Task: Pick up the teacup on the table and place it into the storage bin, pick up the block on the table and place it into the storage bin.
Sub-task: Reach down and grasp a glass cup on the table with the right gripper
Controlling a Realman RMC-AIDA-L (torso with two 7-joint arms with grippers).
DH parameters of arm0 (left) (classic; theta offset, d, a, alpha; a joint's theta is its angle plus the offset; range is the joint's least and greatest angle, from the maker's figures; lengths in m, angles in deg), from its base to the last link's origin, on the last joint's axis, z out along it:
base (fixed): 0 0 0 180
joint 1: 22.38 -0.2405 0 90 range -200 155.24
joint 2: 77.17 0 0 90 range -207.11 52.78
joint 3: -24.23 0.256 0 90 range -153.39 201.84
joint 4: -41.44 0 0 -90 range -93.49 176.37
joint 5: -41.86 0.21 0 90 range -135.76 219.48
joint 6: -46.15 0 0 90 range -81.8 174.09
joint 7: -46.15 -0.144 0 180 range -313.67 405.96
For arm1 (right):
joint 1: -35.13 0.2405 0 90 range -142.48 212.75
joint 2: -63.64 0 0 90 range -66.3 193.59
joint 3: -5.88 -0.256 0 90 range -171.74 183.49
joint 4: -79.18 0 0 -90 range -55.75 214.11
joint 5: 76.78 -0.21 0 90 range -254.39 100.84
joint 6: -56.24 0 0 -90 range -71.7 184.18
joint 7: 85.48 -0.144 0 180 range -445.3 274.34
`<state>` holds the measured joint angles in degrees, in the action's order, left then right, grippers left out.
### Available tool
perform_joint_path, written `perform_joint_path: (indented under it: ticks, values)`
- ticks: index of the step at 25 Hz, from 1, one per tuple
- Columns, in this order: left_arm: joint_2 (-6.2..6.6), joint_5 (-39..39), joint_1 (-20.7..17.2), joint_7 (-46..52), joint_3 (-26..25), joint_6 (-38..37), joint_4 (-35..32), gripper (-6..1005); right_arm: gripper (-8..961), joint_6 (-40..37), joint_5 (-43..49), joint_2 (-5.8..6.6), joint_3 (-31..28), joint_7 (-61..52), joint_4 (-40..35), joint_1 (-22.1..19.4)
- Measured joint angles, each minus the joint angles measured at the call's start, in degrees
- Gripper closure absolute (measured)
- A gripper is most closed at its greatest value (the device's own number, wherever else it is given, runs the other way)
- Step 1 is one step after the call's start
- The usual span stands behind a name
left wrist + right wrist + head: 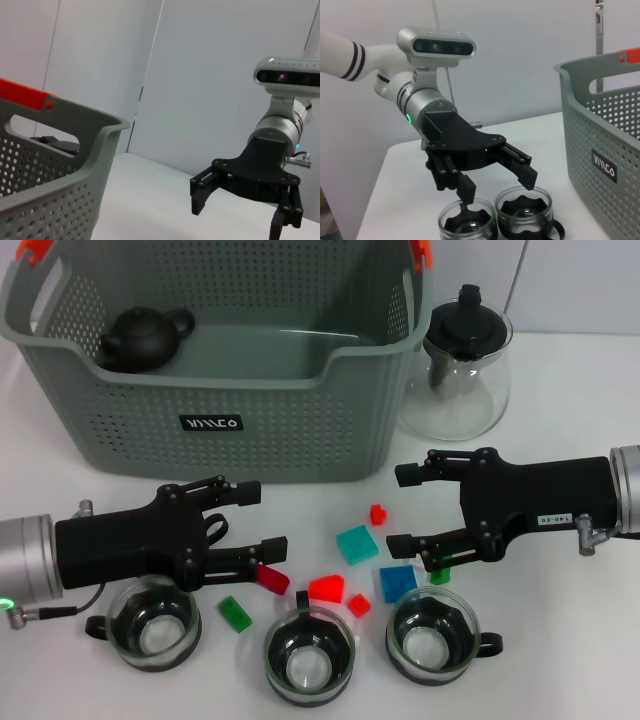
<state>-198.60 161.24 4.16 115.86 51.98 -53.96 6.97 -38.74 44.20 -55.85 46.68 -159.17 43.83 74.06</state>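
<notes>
— Head view: where are the tools?
— Both spread wide, holding nothing. The left tool (257, 518) hangs just above the leftmost glass teacup (153, 622); the right tool (404, 508) sits beside scattered coloured blocks (356, 544). The grey-green perforated storage bin (230, 390) stands beyond both.

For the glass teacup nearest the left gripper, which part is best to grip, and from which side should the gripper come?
Grip the rim of the leftmost teacup from above, one finger inside and one outside the wall. It stands upright with its mouth open, and its small handle at the left looks too thin for a sure hold. The left gripper, open, hangs right behind it.
</notes>
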Motion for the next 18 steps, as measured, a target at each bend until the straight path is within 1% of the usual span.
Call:
perform_joint_path:
  ticks: [5,11,14,18]
  values:
    - [0.22,-0.1,0.0,0.5,-0.3,0.0,0.1,155,8,0.9,0.1,-0.07,0.1,0.0,0.0,0.1]
    - [0.0,-0.2,-0.3,0.0,-0.2,-0.1,-0.3,156,8,1.0,0.0,0.03,0.1,0.2,-0.2,-0.2]
    - [-0.02,-0.3,-0.3,0.0,-0.3,-0.1,-0.5,156,9,0.1,-0.1,0.28,0.0,0.2,0.0,-0.3]
    - [0.0,-0.1,-0.3,-0.1,-0.4,-0.1,-0.7,155,9,-0.4,-0.1,0.05,-0.3,-0.2,-0.1,-0.8]
